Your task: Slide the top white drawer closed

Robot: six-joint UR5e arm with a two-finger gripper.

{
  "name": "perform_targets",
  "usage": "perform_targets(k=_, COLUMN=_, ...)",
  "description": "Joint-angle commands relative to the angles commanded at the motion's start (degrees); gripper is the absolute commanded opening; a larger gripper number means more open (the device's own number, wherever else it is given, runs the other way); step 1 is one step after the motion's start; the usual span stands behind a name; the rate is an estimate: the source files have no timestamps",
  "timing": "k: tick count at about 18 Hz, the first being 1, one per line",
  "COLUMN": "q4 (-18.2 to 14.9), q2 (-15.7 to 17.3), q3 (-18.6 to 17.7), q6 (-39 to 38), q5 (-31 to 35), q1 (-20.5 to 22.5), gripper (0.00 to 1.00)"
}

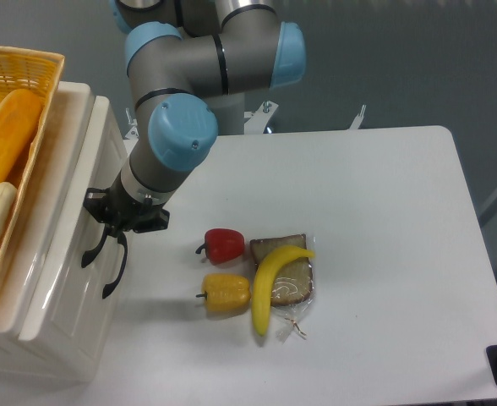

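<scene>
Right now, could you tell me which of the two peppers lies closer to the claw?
The red pepper: it lies just right of the claw, while the yellow pepper sits below it.

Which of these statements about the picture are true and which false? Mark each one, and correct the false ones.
1. The drawer is pushed in, or nearly so. True.
2. The tool is at the drawer's front. True.
3. The banana lies beside the basket. False: it lies across the bagged bread on the table.
4. The red pepper sits inside the drawer. False: it is on the table, above the yellow pepper in the picture.
5. The basket sits on top of the cabinet. True.
</scene>
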Motion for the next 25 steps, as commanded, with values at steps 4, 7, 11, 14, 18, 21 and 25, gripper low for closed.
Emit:
perform_targets(k=4, q4=0.17, q2=-0.18, q3=0.0, q6=0.88, q5=0.17, q1=0.61, gripper=0.24)
perform_targets(k=7, q4=0.52, q2=0.0, q3=0.0, q6=1.84, q5=0.18, q1=4.03, gripper=0.49)
perform_targets(k=11, q4=0.88, q2=0.17, q3=0.09, q6=3.6, q5=0.18, q1=8.34, gripper=0.71)
perform_targets(k=14, q4=1.67, q2=0.35, q3=0.35, q6=3.69, q5=0.26, q1=12.2, gripper=0.89)
perform_targets(k=18, q4=1.67, q2=0.44, q3=0.7, q6=7.28, q5=3.07, q1=17.57, gripper=1.0)
perform_targets(k=21, q4=1.76, q2=0.35, q3=0.62, q6=9.22, q5=6.92, q1=20.82, gripper=1.0)
perform_targets(k=25, q4=1.76, q2=0.09, q3=0.44, q6=16.58, q5=13.87, q1=25.65, gripper=1.0)
